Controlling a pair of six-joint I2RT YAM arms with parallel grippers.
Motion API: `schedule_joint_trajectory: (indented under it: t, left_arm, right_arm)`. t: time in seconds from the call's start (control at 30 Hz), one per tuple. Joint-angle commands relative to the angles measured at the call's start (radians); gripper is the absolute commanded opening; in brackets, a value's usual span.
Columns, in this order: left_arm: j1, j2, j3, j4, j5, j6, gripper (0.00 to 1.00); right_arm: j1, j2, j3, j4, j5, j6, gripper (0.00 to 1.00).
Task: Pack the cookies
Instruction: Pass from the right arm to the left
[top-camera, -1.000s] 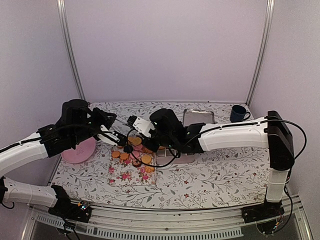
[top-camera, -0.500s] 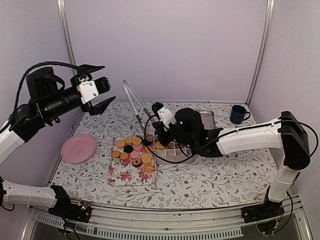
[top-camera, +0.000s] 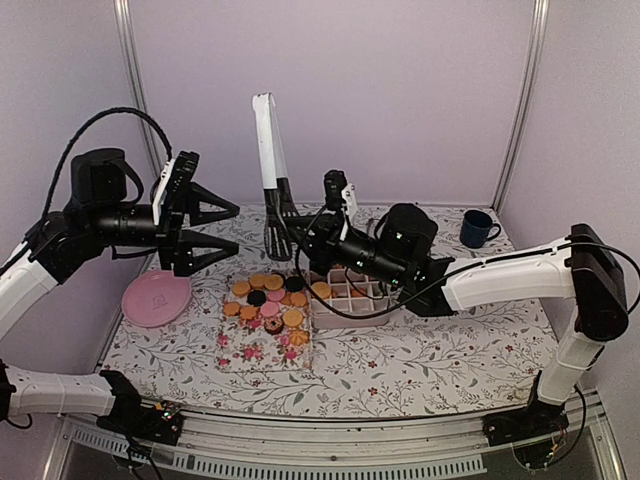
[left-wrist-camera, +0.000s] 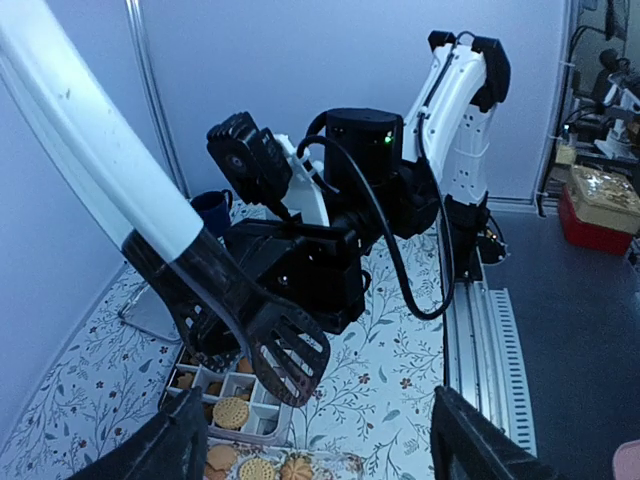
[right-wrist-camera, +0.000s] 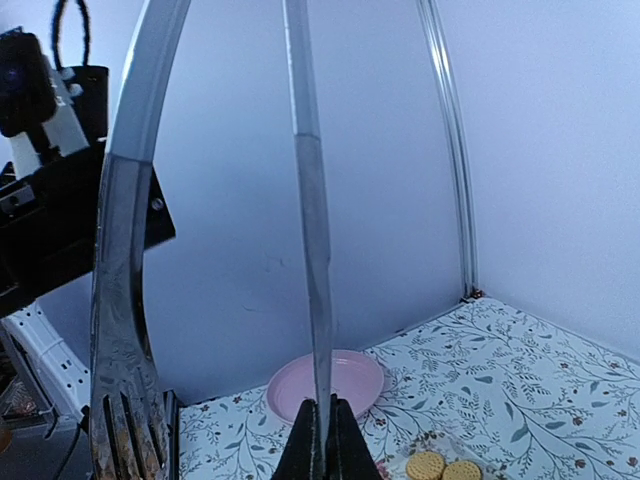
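Most of the cookies (top-camera: 262, 302) lie clustered on a floral cloth (top-camera: 245, 352) that touches the left side of the divided box (top-camera: 350, 320) in the overhead view; a few more sit in its compartments. A pink plate (top-camera: 157, 297) rests well to the left of the box, and a blue mug (top-camera: 477, 227) stands far behind it to the right. The left gripper (top-camera: 230, 228) hangs in the air above the plate side of the box, its fingers spread and nothing between them. High above the table, the right gripper (top-camera: 298, 240) is clenched on a pair of tongs (top-camera: 265, 140) — white handle pointing up, black slotted head down.

From the left wrist, the left gripper's two dark fingertips (left-wrist-camera: 150, 450) stand far apart at the bottom edge. The tongs cross the frame with their slotted head (left-wrist-camera: 250, 320) above the box (left-wrist-camera: 265, 415), where tan cookies (left-wrist-camera: 232, 412) show in the cells.

From the right wrist, the gripper (right-wrist-camera: 320, 440) pinches one thin arm of the tongs (right-wrist-camera: 312, 200) — the other arm rises free at the left. The plate and two tan cookies (right-wrist-camera: 440, 467) lie beyond; the box cannot be seen.
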Motion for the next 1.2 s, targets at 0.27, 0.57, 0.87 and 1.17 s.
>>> schedule_joint_trajectory:
  t: [0.27,0.57,0.87,1.17]
  left_arm:
    - [0.091,-0.021,-0.183,0.33,0.338,-0.408,0.59]
    - [0.101,-0.012,-0.229,0.384,0.381,-0.47,0.48]
    - [0.13,0.003,-0.249,0.422,0.423,-0.507,0.24]
    - [0.132,0.015,-0.26,0.466,0.489,-0.52,0.12]
  right_arm:
    - [0.045,0.077,0.081,0.194,-0.105,0.06,0.0]
    - [0.068,0.163,0.177,0.225,-0.113,0.076,0.0]
    - [0.08,0.192,0.21,0.227,-0.113,0.069,0.0]
    - [0.087,0.23,0.233,0.221,-0.115,0.063,0.0]
